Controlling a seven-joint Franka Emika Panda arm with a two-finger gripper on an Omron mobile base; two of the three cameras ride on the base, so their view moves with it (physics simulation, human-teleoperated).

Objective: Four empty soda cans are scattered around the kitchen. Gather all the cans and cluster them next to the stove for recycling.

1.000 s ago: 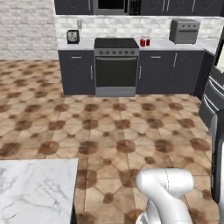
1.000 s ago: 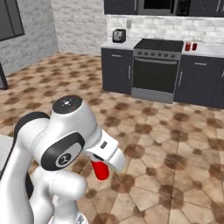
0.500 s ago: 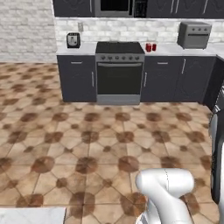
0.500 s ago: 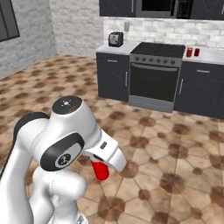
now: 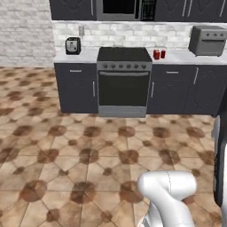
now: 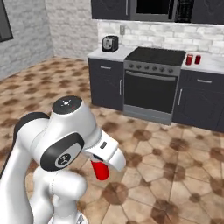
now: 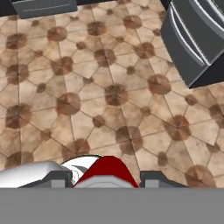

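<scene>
Fingers (image 7: 105, 178) closed on red can (image 6: 101, 169), held low over floor, can axis along fingers. Two cans (image 5: 159, 54) seen on worktop (image 5: 186, 56) at edge just right of stove (image 5: 123, 80). Drop spot judged well ahead, across floor.

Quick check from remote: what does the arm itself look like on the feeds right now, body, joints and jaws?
The arm is glossy white with rounded, bulbous shells and dark grey to black bands at the joints. One joint cap is a dark disc with small white marks. The hand ends in a white wedge-shaped housing. The gripper has small dark grey, blocky finger tips. No cables show.
</scene>
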